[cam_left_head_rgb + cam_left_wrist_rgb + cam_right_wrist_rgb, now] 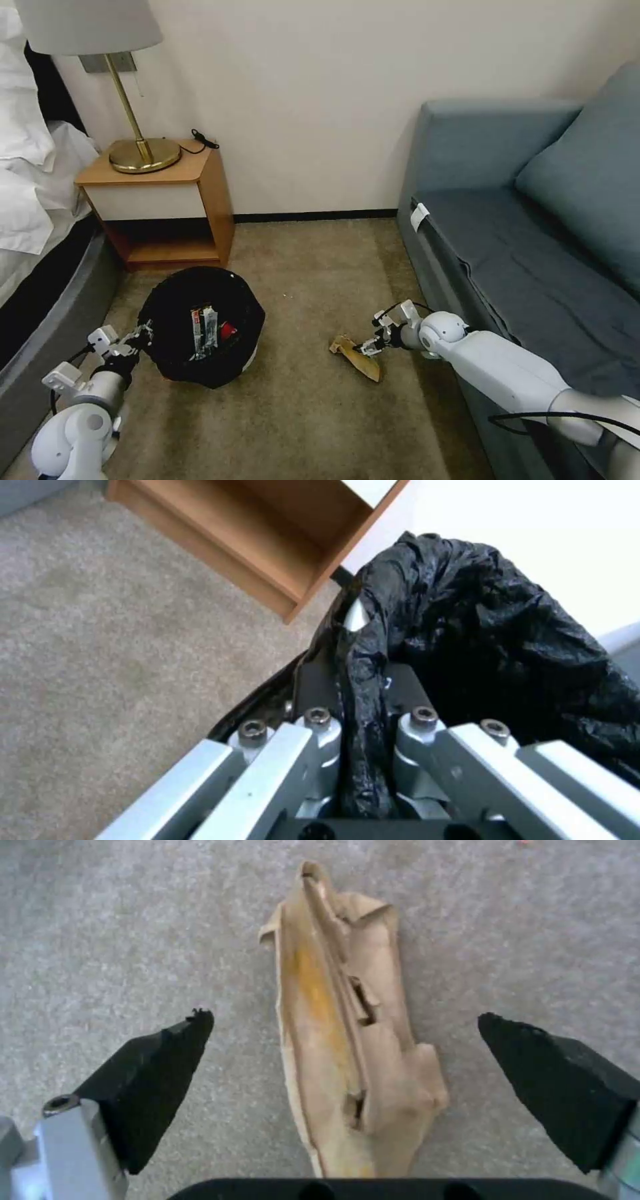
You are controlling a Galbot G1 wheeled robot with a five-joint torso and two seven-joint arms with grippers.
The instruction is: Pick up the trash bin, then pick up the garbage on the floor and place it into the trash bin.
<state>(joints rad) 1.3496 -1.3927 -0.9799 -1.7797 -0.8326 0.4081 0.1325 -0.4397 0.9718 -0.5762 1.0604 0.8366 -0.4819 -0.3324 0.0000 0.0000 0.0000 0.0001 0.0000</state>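
Looking into your trash bin [200, 327], there's a red-and-white wrapper [204, 331] standing up inside the black liner. Your left gripper [361, 680] is clamped on the bin's rim. The tan wrapper [347, 1040] lies flat on the carpet [300, 413] by the sofa [533, 233], long axis running away from your right gripper [347, 1032], which straddles it wide open.

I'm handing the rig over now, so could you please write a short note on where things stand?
Left gripper: shut on the bin's bagged rim, by the nightstand.
Right gripper: open, low over the carpet, fingers either side of the tan wrapper.
Done: bin gripped; some litter already inside.
Left: close on the wrapper, lift it, drop it into the bin.
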